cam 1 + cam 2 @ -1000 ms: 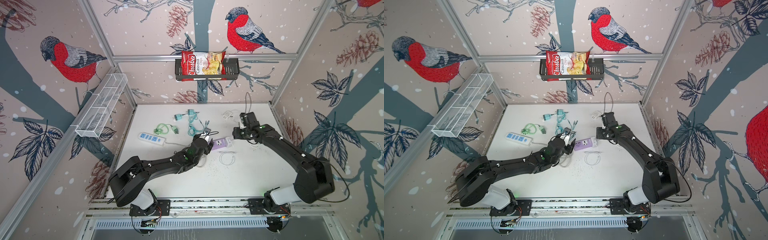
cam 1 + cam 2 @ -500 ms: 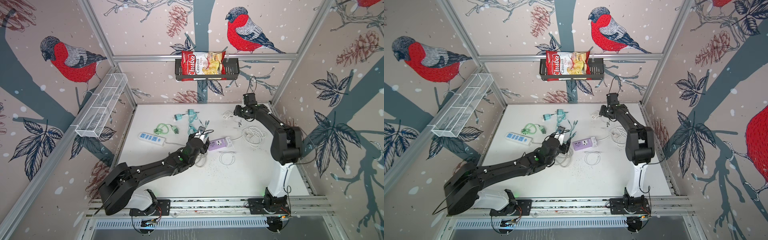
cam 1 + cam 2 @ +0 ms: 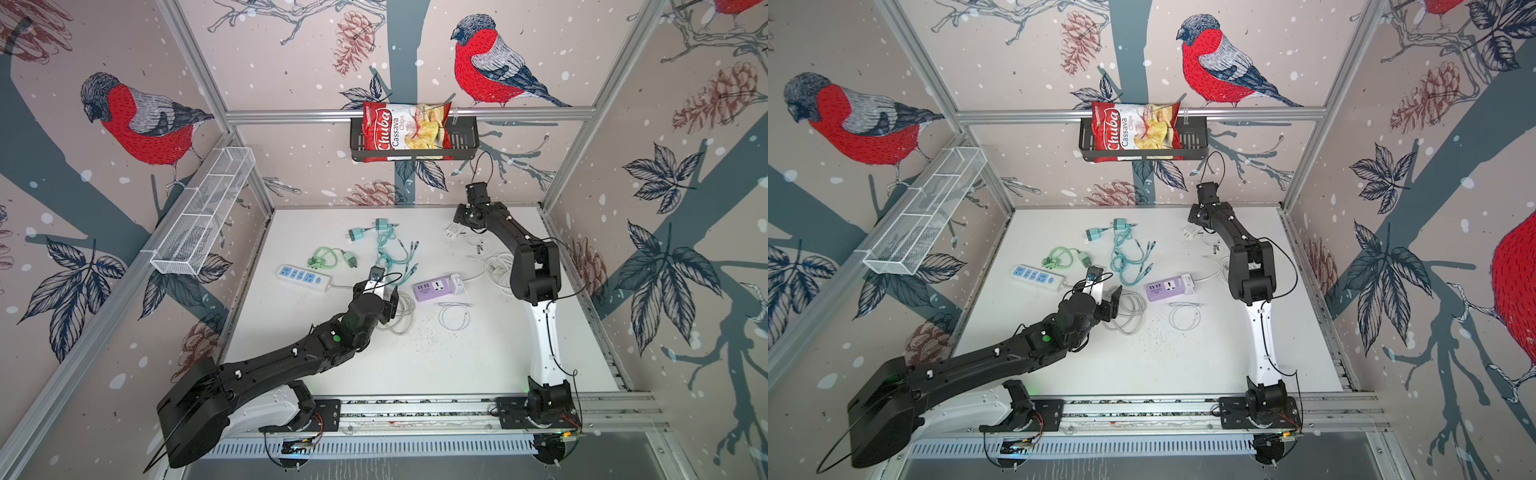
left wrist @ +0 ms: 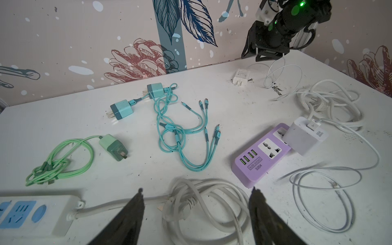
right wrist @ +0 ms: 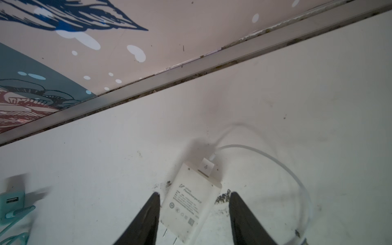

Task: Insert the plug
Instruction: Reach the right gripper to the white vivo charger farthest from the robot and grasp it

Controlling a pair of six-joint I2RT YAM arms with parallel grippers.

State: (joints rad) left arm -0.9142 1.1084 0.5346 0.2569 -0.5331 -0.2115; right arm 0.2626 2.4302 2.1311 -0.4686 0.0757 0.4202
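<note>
White charger plug (image 5: 191,203): flat on the table (image 3: 415,353), upper right in a top view (image 3: 454,230), prongs pointing back toward the arm, so its sides are free to pinch.
Left gripper (image 4: 197,191): centre-left, fingers spread and empty above the coiled grey cable (image 4: 201,182), probably keeping clear.
Purple socket strip (image 4: 261,157): centre, one universal socket free, the likely target.
Right gripper (image 5: 194,193): fingers parted, hovering above the charger, not clamped.

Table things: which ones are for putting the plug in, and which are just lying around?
For the job, probably: white charger, purple power strip, right tool part open above the charger.
Just lying about: teal chargers, green charger, blue-and-white power strip, chip bag.
</note>
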